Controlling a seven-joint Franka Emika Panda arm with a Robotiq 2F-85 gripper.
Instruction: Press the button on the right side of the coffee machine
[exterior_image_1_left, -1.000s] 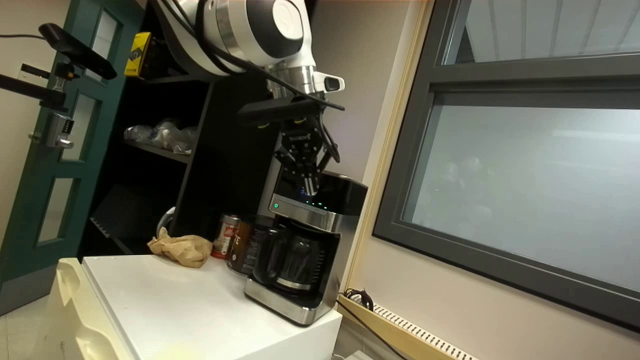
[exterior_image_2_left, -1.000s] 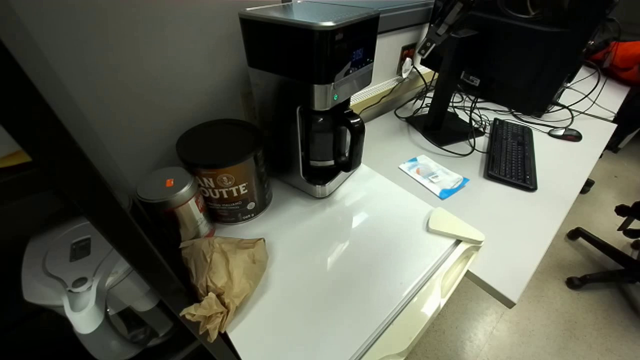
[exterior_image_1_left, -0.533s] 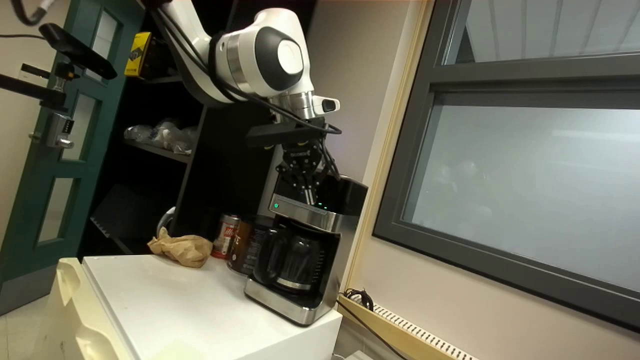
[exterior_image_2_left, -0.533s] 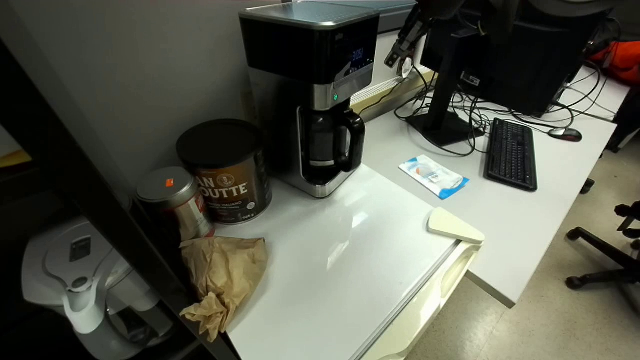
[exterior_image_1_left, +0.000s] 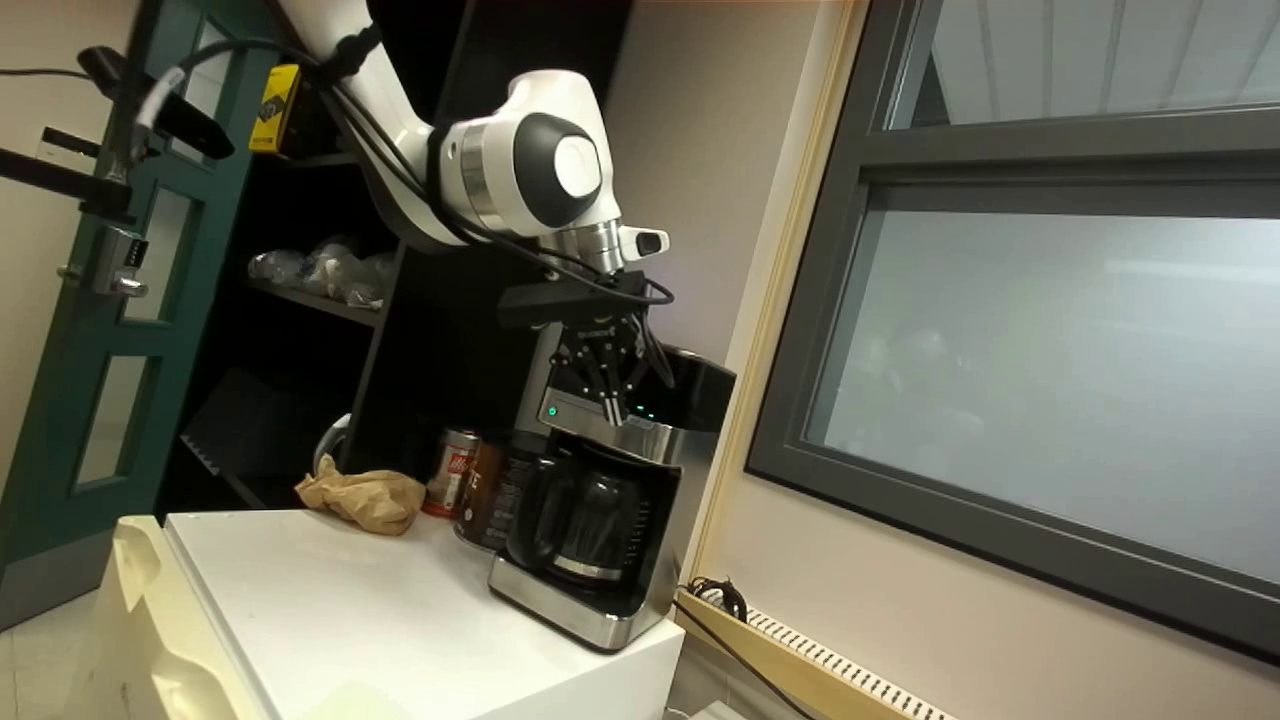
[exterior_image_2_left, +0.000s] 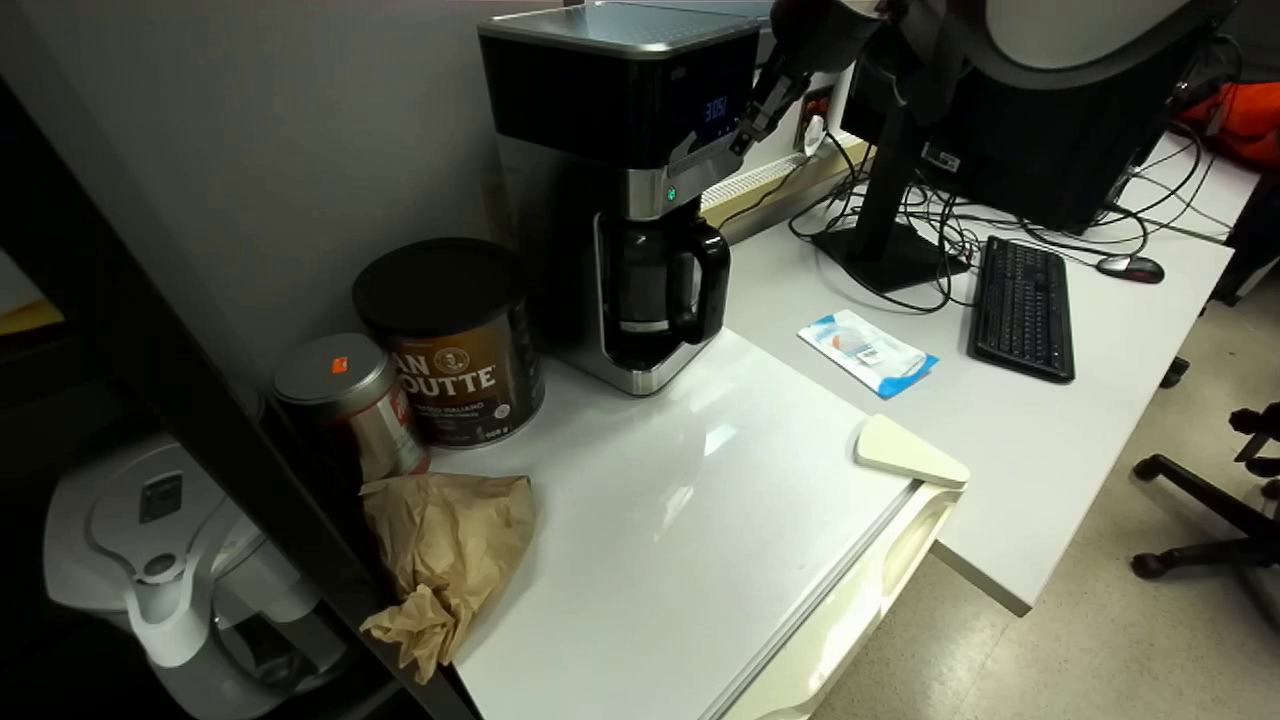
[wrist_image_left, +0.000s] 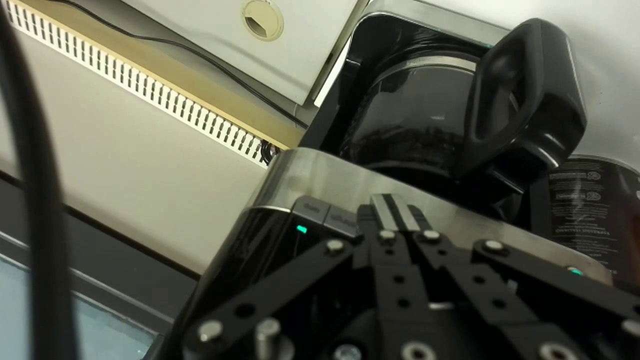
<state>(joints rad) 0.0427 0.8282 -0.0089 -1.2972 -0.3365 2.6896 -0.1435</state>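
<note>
Beside the coffee machine (exterior_image_2_left: 572, 100), a can (exterior_image_2_left: 455, 410) reads "OUTTE".

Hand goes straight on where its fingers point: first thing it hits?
Most likely the silver control band of the coffee machine, just beyond the closed hand. Depth is unclear, so they may already touch.

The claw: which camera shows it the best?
The wrist view, because the claw is biggest there. You can see both silver fingertips side by side, over the silver band. Both exterior views show the claw too, but smaller, by the upper front of the coffee machine.
</note>
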